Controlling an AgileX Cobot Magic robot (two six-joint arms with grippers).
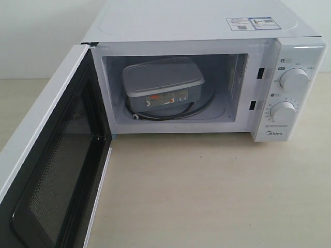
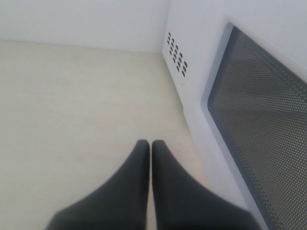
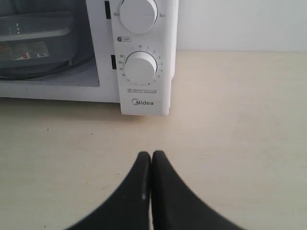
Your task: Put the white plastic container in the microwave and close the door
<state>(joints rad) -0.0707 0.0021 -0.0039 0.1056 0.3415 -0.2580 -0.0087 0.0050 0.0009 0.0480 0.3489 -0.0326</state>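
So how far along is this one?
Done: the white plastic container sits inside the microwave. In hand: nothing; the left gripper, near the door, and the right gripper are both shut and empty. Left: the door stands wide open, so it has to be closed.

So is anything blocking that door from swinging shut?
Nothing visible does. The white plastic container sits fully inside the microwave, and in the exterior view nothing shows between the open door and the opening.
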